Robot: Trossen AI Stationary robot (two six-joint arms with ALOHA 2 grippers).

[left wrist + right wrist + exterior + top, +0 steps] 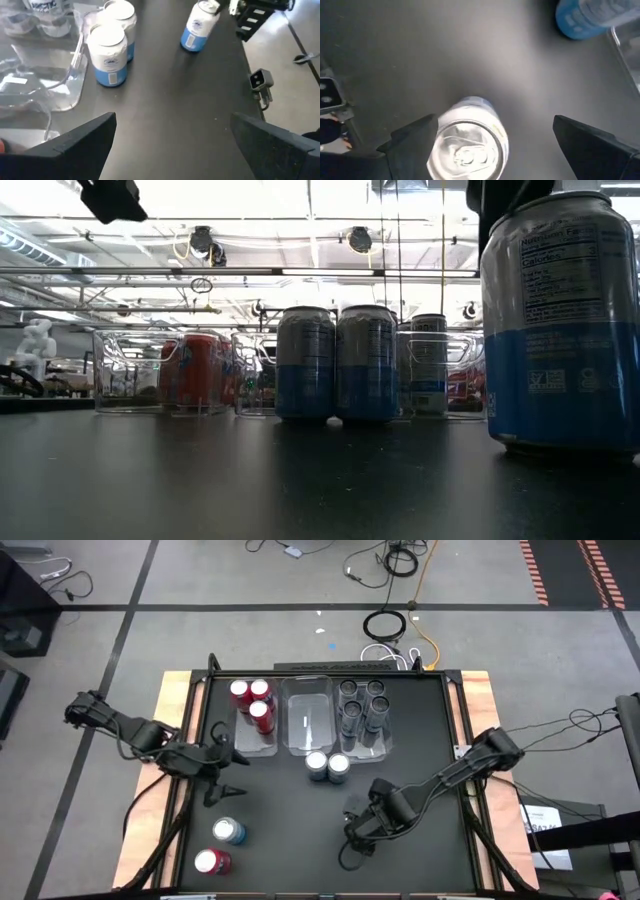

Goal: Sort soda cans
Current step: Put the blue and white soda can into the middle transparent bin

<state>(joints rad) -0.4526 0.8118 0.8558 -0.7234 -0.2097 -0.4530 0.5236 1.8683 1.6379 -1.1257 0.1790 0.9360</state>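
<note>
High view, left tray three red cans, right tray four grey cans

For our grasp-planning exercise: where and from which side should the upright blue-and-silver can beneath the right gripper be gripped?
Grip the blue-and-silver can by its curved side wall just under the rim, coming straight down: it stands upright and apart, and the open right gripper straddles its top. The left gripper waits near the trays.

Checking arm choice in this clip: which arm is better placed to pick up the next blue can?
Right. Its pincer is open directly above an upright blue-and-silver can, ready to come down around it. The left pincer, also open, has no can within it.
</note>
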